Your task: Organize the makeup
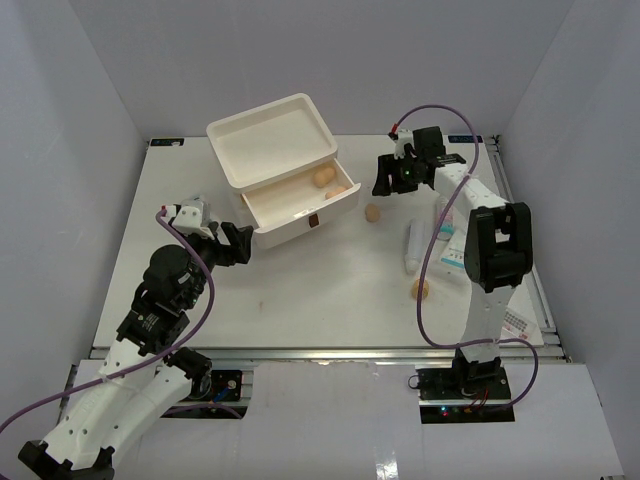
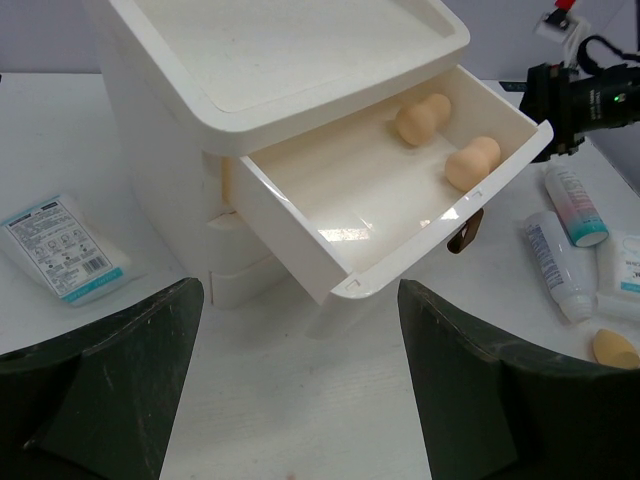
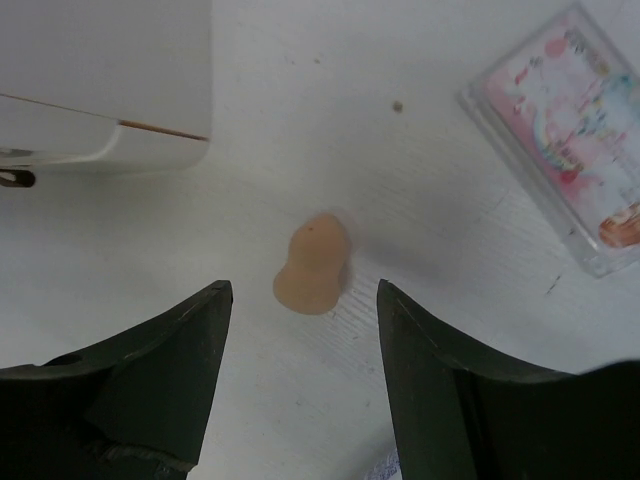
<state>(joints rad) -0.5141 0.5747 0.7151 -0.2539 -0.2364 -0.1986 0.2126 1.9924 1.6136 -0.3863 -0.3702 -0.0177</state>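
One pink packet [image 3: 565, 140], partly off-frame.

Glossy wht plastic drawer box [image 2: 160, 160], matt tan foam sponge [image 3: 312, 268], shiny clear plastic packet [image 3: 565, 140], matt wht table [image 3: 430, 230]

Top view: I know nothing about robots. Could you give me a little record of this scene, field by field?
Box: white drawer box, top drawer pulled open
In drawer: two tan sponges
Lying outside: two loose sponges, white tube, pink packet, sachet
Left tool: open, empty, facing the open drawer
Right tool: open, empty, over one of the loose sponges
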